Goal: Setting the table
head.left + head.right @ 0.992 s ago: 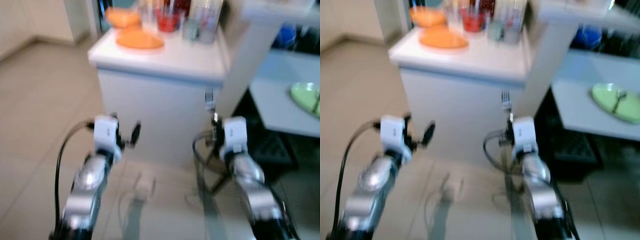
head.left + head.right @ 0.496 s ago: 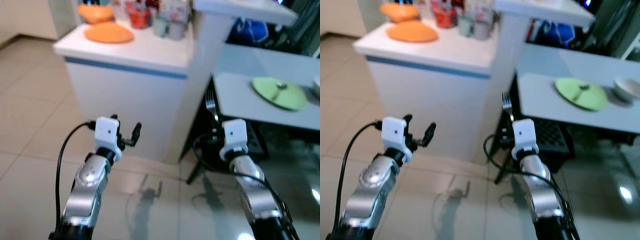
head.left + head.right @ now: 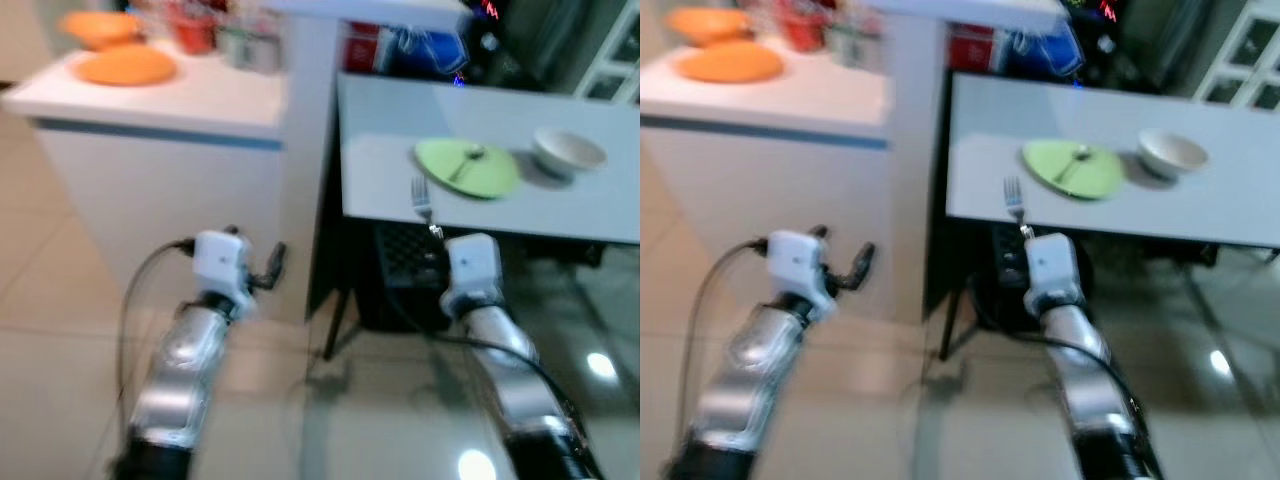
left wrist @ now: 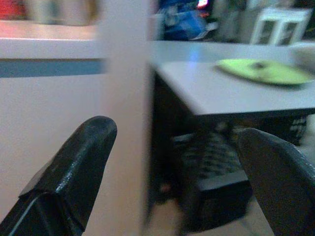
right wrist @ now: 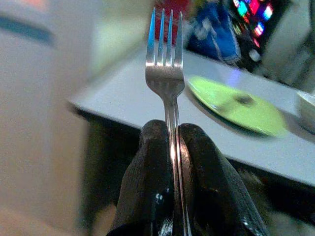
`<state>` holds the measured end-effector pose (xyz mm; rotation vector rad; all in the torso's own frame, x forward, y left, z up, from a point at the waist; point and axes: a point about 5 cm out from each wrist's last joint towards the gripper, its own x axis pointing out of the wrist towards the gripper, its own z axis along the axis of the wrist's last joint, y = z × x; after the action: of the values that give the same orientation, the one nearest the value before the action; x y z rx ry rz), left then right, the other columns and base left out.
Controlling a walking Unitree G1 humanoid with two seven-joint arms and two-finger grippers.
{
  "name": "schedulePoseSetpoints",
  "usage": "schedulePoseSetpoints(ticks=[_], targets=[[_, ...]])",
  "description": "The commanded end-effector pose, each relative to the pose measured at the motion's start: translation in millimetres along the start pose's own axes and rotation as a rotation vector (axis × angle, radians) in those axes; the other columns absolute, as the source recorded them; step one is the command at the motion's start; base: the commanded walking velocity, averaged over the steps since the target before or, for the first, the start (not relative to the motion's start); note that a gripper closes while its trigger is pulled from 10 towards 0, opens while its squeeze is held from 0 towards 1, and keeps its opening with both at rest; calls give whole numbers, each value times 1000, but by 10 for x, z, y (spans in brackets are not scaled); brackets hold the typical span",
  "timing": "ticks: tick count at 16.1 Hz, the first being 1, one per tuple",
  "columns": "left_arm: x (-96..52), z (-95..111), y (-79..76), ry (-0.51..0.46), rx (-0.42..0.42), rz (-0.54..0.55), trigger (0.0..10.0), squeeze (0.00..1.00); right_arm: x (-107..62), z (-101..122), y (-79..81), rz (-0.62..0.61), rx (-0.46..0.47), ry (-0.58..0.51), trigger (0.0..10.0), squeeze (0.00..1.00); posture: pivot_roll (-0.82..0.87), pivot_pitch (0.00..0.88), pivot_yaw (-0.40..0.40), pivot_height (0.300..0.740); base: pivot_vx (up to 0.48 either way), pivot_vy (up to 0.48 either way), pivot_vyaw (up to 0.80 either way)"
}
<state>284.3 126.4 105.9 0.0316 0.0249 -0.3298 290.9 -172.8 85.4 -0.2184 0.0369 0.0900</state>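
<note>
A fork [image 5: 165,78] is pinched level, tines forward, in the closed right pincer [image 5: 170,147], short of the bench [image 3: 600,205]; a green plate [image 3: 467,168] lies at one o'clock. The left pincer [image 4: 177,162] is spread wide, empty.

A silver fork [image 5: 167,83] sits between black fingers [image 5: 147,187]. The plate [image 3: 467,167] is lime green, the bowl [image 3: 568,152] white, and the blurred dish [image 3: 125,66] seems orange.
</note>
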Motion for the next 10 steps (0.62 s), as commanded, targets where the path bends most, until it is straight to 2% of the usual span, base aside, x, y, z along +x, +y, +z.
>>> schedulePoseSetpoints(ticks=[1, 8, 10], targets=[[-11, 41, 108, -8, 33, 30, 10000, 0, 59, 128, 46, 10, -1, -54, 10000, 0, 91, 0, -56, 740, 424, 0, 0], [-6, 37, 99, -10, 42, 36, 10000, 0, 47, 116, 57, 20, -8, -54, 10000, 0, 93, 0, -60, 740, 434, 0, 0], [3, 38, 95, -12, 47, 34, 10000, 0, 52, 112, 61, 22, -11, -52, 10000, 0, 94, 0, -62, 740, 399, -261, 0]])
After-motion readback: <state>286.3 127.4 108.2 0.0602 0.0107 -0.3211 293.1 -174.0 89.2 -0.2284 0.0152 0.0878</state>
